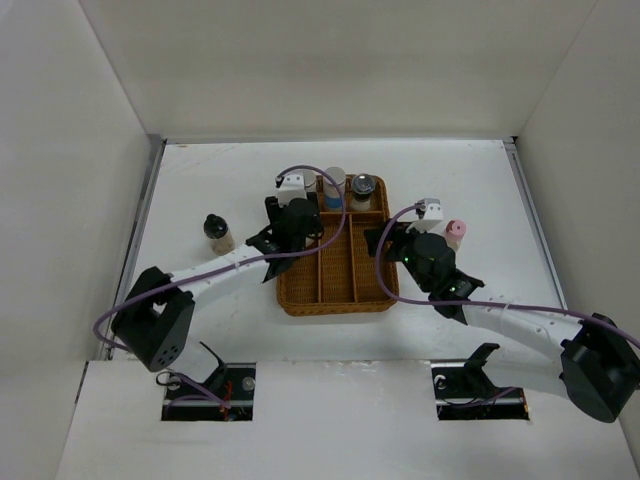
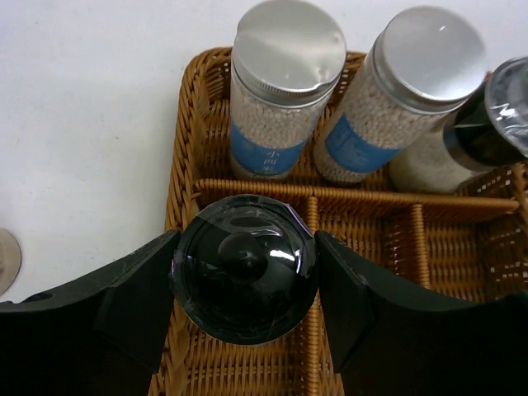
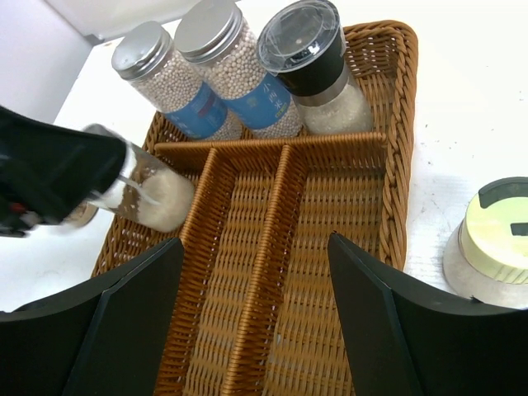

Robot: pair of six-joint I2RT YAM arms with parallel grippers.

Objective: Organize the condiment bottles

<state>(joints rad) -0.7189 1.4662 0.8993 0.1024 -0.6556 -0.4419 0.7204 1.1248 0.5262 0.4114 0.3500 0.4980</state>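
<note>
My left gripper (image 1: 288,228) is shut on a dark-capped bottle (image 2: 243,268), holding it upright over the near-left compartment of the wicker tray (image 2: 188,157). The right wrist view shows this bottle's clear body with white contents (image 3: 157,198). Three bottles stand in the tray's back row: two white jars with blue bands and grey caps (image 2: 285,91) (image 2: 396,91) and a dark-capped one (image 3: 318,66). My right gripper (image 3: 256,280) hangs open over the tray's right compartments, holding nothing. A pink-capped bottle (image 1: 456,233) and a cream-capped jar (image 3: 495,239) stand on the table just right of the tray.
Another dark-capped bottle (image 1: 217,232) stands on the white table left of the tray. White walls enclose the table on three sides. Woven dividers (image 3: 272,247) split the tray's front into long compartments.
</note>
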